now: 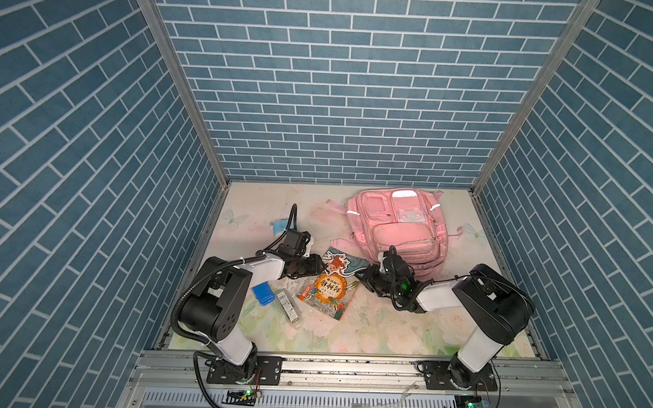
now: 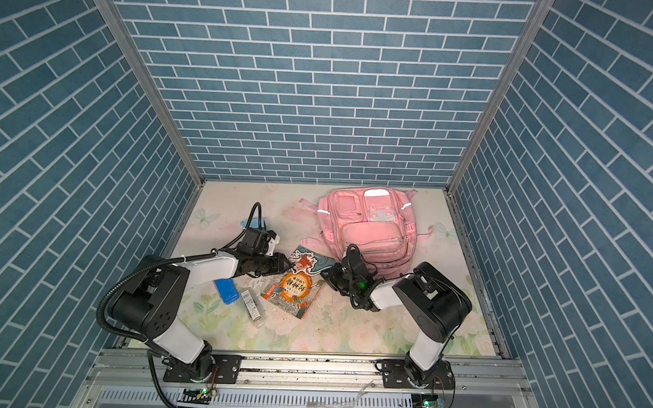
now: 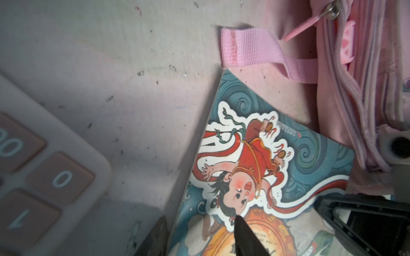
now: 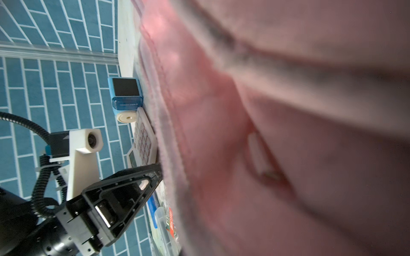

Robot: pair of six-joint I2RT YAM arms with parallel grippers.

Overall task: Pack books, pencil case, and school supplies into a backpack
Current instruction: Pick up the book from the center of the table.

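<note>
The white calculator (image 3: pixel 44 168) carried the only crisp figures: in the left wrist view its pink keys (image 3: pixel 62 179) read 00, 0 and 1, seen aslant. On the book (image 1: pixel 325 305), the orange circle (image 1: pixel 329 285) bore three large Chinese characters, seemingly 封神榜 (upside down in both top views). A short line of red print beside the cartoon figure (image 3: pixel 248 164) was too small to read, as was the label on the clear case (image 1: pixel 288 307)

High stereo pair, wrists seemingly close
</note>
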